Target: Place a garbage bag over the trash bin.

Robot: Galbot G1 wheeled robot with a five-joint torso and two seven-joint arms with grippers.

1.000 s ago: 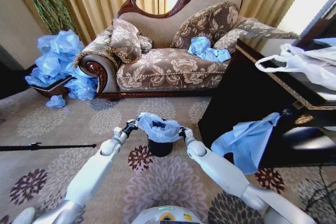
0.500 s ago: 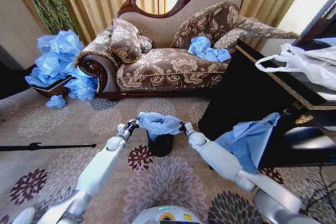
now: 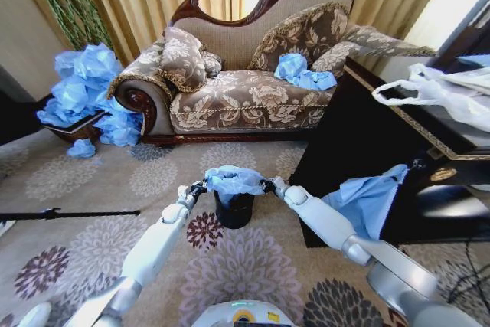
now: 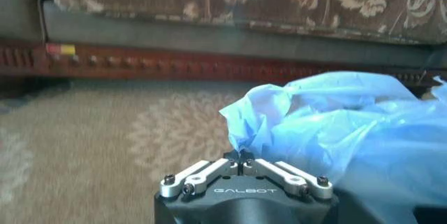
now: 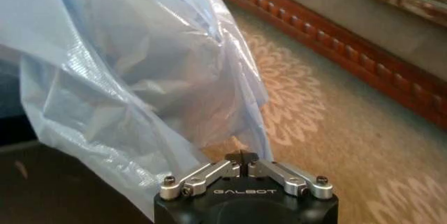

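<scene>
A small black trash bin (image 3: 233,210) stands on the patterned carpet in front of the sofa. The light-blue garbage bag (image 3: 233,180) is spread over its rim, stretched between my two grippers. My left gripper (image 3: 200,186) is shut on the bag's left edge, and in the left wrist view the garbage bag (image 4: 335,124) bunches out from the closed left gripper (image 4: 241,160). At the bag's right edge my right gripper (image 3: 266,184) is shut too; the right wrist view shows the garbage bag (image 5: 133,77) hanging from the shut right gripper (image 5: 241,155).
A floral sofa (image 3: 245,89) stands behind the bin, with blue bags (image 3: 302,73) on its seat. A heap of blue bags (image 3: 88,93) lies at the left. A black cabinet (image 3: 375,135) at the right carries a white plastic bag (image 3: 440,89) and a hanging blue bag (image 3: 360,201).
Both arms have moved down, and the bag has sunk lower over the bin's rim. Both grippers still hold its edges.
</scene>
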